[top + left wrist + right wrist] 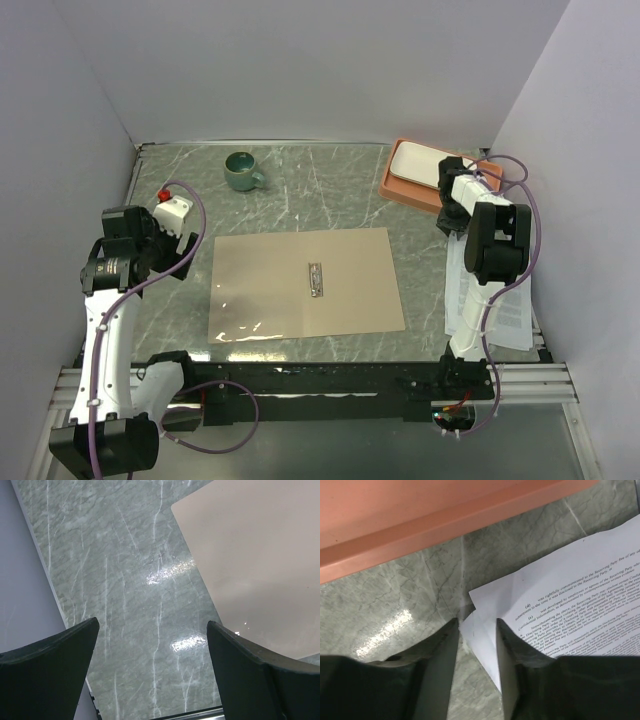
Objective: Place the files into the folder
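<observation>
The tan folder (270,290) lies open and flat in the middle of the table, a small metal clip (316,279) at its centre. The files (512,318), white sheets with black text, lie at the right edge, partly under the right arm. My right gripper (446,226) is low over their far-left corner. In the right wrist view the gripper (476,621) is open with a narrow gap, and the corner of the files (570,595) lies between the fingers. My left gripper (180,255) hangs wide open left of the folder, over bare marble (152,622) beside the folder's corner (260,555).
An orange tray (392,186) with a white plate (415,160) stands at the back right, close behind the right gripper; its rim (420,535) fills the top of the right wrist view. A green mug (241,170) is at the back left. Walls enclose three sides.
</observation>
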Controlling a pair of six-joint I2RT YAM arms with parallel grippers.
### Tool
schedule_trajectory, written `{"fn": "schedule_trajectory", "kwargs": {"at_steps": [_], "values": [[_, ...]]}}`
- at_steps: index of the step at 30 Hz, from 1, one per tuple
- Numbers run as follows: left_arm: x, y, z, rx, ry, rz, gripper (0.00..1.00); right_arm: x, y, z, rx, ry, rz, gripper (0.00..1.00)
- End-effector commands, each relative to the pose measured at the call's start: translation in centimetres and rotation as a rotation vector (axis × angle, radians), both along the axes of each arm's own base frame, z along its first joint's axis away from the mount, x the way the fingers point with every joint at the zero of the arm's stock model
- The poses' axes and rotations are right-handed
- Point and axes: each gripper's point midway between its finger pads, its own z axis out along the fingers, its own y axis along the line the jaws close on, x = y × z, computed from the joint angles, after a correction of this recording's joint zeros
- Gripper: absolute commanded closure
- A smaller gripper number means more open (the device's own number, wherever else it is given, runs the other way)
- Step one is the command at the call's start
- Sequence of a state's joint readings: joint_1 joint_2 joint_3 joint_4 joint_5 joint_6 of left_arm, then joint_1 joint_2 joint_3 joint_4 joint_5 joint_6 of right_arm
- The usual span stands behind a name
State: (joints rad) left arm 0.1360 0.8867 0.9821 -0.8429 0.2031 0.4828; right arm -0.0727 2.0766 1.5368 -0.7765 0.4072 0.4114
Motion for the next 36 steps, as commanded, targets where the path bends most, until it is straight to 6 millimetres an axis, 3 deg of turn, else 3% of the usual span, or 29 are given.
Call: {"fn": "schedule_trajectory", "kwargs": {"at_steps": [1, 8, 19, 24, 25, 32, 36], "values": [[0.2, 0.3, 1.8, 0.026, -0.057, -0.002, 0.04, 0.1, -0.7, 0.7, -0.039, -0.017, -0.025, 0.61], [0.2, 0.4, 1.9, 0.033, -0.064, 0.005, 0.04, 0.0, -0.5, 0.7, -0.030, -0.022, -0.030, 0.78], [0.3, 0.5, 2.0, 0.035, -0.070, 0.008, 0.04, -0.2, -0.6, 0.8, -0.036, -0.019, -0.037, 0.81], [0.3, 0.5, 2.0, 0.036, -0.072, 0.010, 0.04, -0.2, -0.6, 1.0, -0.035, -0.024, -0.041, 0.93], [0.4, 0.6, 2.0, 0.039, -0.074, 0.011, 0.04, -0.3, -0.7, 1.0, -0.035, -0.022, -0.046, 1.00], [0.3, 0.8, 2.0, 0.046, -0.079, 0.018, 0.04, -0.5, -0.2, 1.2, -0.018, -0.026, -0.057, 1.00], [0.3, 0.8, 1.5, 0.049, -0.071, 0.023, 0.04, 0.1, 2.4, 2.0, 0.020, -0.063, -0.019, 1.00]]}}
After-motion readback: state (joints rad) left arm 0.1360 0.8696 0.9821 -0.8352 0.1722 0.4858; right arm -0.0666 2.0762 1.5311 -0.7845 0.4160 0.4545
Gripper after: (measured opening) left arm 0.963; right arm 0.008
